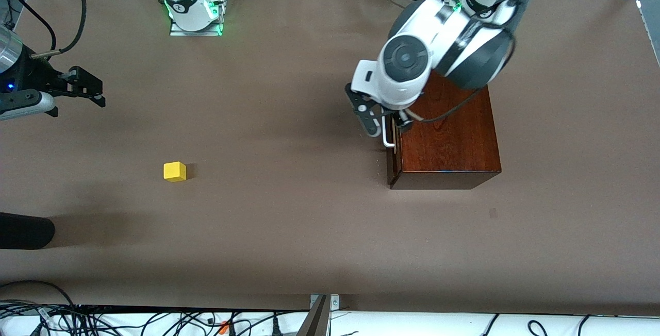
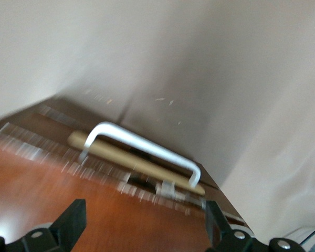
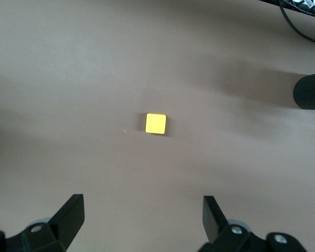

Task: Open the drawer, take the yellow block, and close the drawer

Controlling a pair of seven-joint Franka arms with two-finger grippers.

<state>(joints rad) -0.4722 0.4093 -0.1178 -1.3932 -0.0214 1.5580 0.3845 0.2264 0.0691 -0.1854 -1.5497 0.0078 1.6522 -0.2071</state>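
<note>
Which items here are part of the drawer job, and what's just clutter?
Job:
- drawer of the wooden box, white handle
- yellow block, on the bare table
- left gripper, open at the handle
- right gripper, open, waiting

Clutter:
- black object at the table edge
- cables

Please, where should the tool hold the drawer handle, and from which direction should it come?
Probably the middle of the white handle: a U-shaped bar standing off the drawer front, leaving room behind it. The open left tool should come from above, one finger either side of the bar.
</note>
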